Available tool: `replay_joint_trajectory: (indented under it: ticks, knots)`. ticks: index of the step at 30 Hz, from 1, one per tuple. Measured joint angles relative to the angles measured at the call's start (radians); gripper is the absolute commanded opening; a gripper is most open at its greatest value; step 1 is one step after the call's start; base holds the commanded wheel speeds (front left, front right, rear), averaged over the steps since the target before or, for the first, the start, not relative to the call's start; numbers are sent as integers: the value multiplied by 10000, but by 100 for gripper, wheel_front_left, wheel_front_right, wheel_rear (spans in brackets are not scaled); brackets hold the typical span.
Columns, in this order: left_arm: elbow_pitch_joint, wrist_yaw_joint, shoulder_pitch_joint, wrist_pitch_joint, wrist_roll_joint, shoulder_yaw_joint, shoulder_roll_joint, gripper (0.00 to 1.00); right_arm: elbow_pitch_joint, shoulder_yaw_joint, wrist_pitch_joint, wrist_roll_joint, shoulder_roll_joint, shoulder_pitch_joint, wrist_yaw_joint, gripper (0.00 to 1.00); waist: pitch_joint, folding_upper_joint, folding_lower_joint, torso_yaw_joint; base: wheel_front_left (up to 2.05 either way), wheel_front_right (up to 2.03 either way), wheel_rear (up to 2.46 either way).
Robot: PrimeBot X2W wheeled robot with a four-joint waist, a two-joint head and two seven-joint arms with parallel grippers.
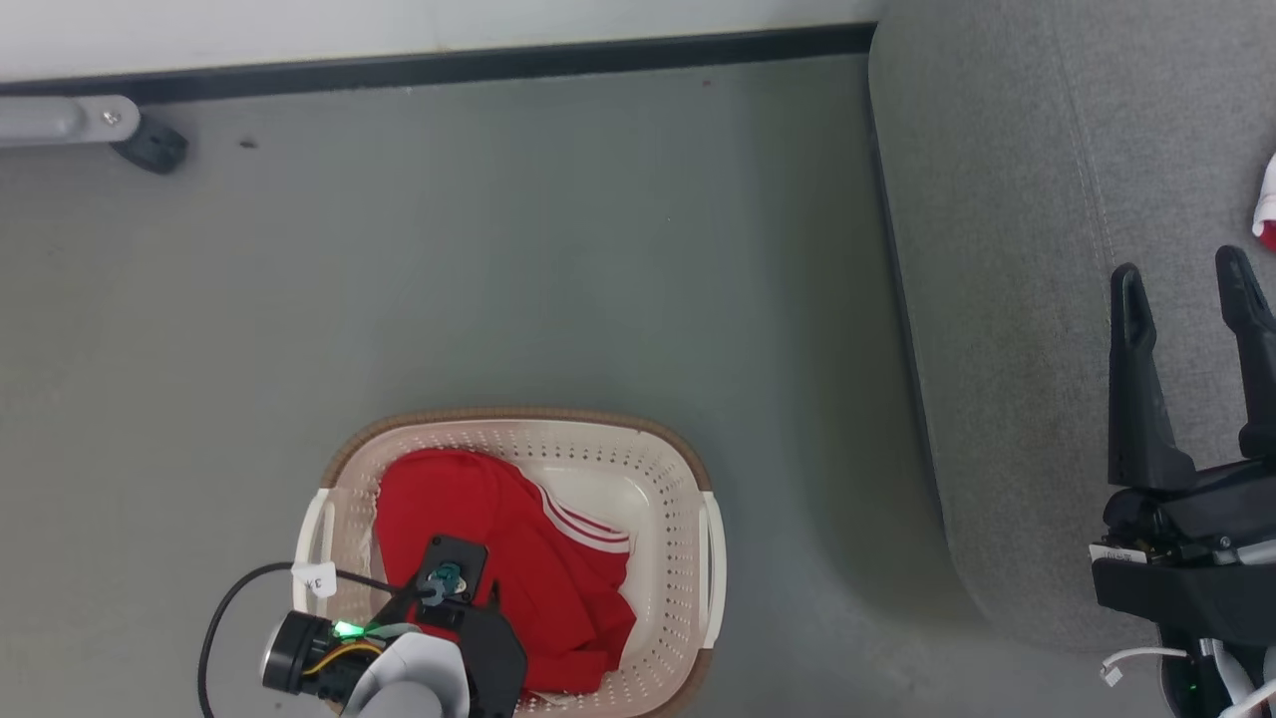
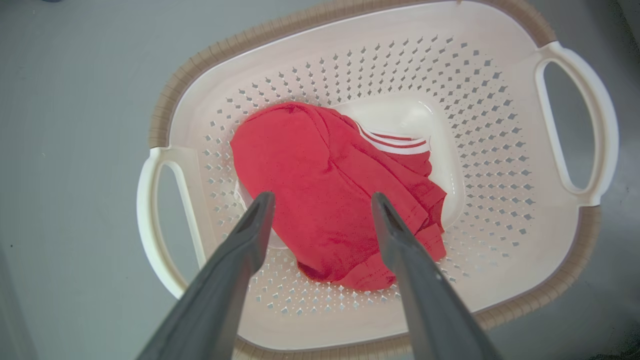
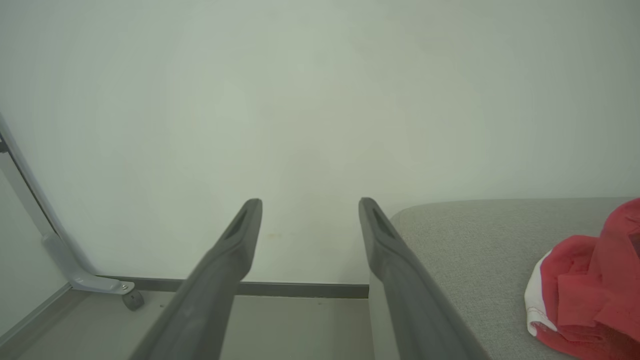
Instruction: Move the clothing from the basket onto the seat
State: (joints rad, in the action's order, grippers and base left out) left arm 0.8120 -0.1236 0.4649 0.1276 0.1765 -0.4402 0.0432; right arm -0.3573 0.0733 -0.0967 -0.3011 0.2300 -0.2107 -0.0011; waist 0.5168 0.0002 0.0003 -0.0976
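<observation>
Where grey floor [image 1: 498,249] meets a white wall [image 3: 320,100] and its black skirting strip [image 1: 498,65], the holdings are these.

1. Cream perforated plastic laundry basket [image 1: 663,479]: rounded-rectangular, with a brown rim and white side handles. It stands on the floor, to the robot's left of the sofa and apart from it.
2. Bright red soft fabric garment [image 2: 320,165] with thin white stripes: crumpled inside the basket and covering most of its bottom. A patch of bare plastic shows beside the striped edge.
3. Large grey woven-fabric sofa cushion [image 1: 1017,299]: rounded corner, one stitched seam.
4. Second red garment with white trim [image 3: 585,295]: bunched and lying on the cushion. The head view catches it as a sliver at the right edge.
5. Left gripper [image 2: 322,196]: two long dark fingers spread wide and empty, pointing down over the garment in the basket. The tips are well above the fabric, not touching it.
6. Right gripper [image 1: 1179,264]: fingers spread wide and empty, held over the cushion near the second garment but apart from it.
7. Grey metal leg with dark caster [image 1: 150,145]: on the floor by the wall.
8. Black cable with a small white tag [image 1: 314,578]: looped at the left wrist.
</observation>
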Motion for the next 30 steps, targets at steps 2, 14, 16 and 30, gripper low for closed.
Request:
replay_joint_trajectory:
  ticks: [2, 14, 16, 30]
  knots:
    - [278, 0, 277, 167, -65, 29, -6, 100, -104, 8, 4, 0, -6, -160, 0, 100, 292, 0, 0, -94, 0, 0, 0]
    - [1354, 0, 1945, 832, -727, -130, 320, 100, -612, -27, -29, -8, -178, -916, -79, 100, 2068, 0, -1, -760, 0, 0, 0]
    - [1457, 0, 2230, 918, -727, -6, 345, 100, -648, -46, -58, -27, -203, -958, -81, 100, 2369, 1, -1, -871, 0, 0, 0]
    - [2203, 0, 3720, 989, -825, 472, 667, 100, -727, -117, -614, -79, -385, -1532, -88, 100, 4325, 0, -2, -1529, 0, 0, 0]
